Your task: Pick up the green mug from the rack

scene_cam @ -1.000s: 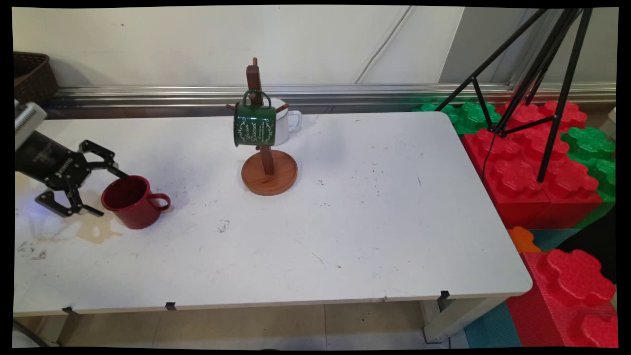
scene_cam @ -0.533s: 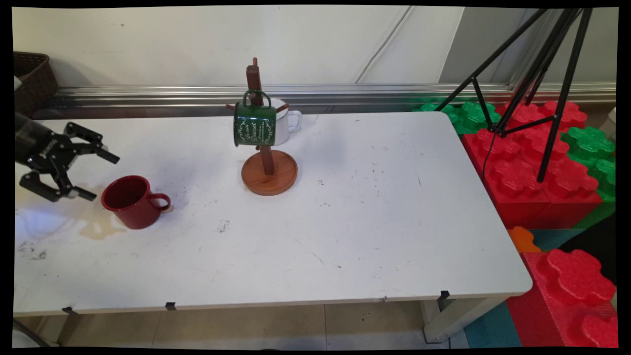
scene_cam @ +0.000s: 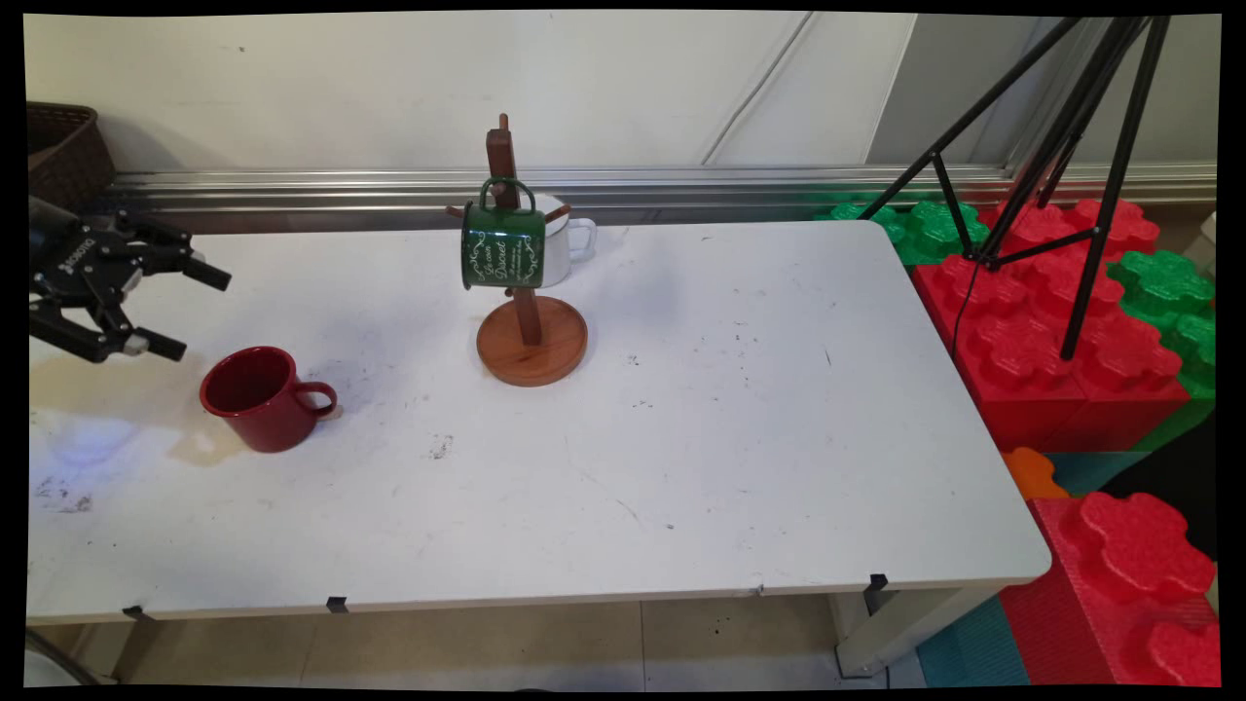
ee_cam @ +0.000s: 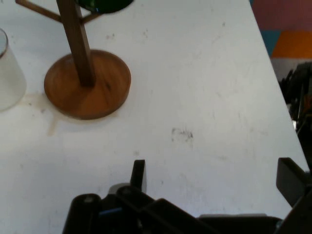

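Red mug (scene_cam: 259, 397) sits upright on the worktop (scene_cam: 681, 467), left side, handle pointing right, a pale stain beside it. Gripper (scene_cam: 192, 312) hangs above the worktop's left edge, left of the mug and clear of it, fingers (scene_cam: 206, 276) spread, holding nothing. Wooden mug tree (scene_cam: 528, 321) stands farther right, green mug (scene_cam: 502, 243) hanging on it, white mug (scene_cam: 565, 243) just behind.

A black tool (scene_cam: 195, 312) hangs over a white surface (scene_cam: 681, 467). The nearest mug (scene_cam: 261, 399) is dark red. A green mug (scene_cam: 502, 246) bears white ornate lettering; behind it a white mug (scene_cam: 565, 245), on the table.
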`<state>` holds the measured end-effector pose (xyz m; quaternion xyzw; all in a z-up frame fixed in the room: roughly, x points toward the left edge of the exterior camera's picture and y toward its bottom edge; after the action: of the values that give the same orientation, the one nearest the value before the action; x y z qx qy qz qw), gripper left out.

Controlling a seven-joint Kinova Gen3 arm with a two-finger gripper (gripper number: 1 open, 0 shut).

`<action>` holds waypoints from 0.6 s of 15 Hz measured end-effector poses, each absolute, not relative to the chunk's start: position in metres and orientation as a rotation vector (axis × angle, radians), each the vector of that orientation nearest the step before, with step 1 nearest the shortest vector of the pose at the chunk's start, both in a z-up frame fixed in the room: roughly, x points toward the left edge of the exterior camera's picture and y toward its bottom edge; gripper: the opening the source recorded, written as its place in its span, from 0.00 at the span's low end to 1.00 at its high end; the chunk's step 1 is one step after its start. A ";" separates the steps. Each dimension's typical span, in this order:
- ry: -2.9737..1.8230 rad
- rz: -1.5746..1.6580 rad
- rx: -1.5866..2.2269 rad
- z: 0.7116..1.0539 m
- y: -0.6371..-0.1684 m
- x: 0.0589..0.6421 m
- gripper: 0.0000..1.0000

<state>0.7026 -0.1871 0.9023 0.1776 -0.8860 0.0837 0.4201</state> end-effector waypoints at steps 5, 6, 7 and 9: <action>-2.141 0.198 0.480 0.908 -0.193 0.696 1.00; -2.131 0.196 0.482 0.909 -0.194 0.694 1.00; -2.116 0.194 0.485 0.909 -0.196 0.691 1.00; -2.090 0.191 0.487 0.911 -0.200 0.686 1.00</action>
<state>0.6861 -0.1996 0.9107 0.1992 -0.8543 0.0779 0.4737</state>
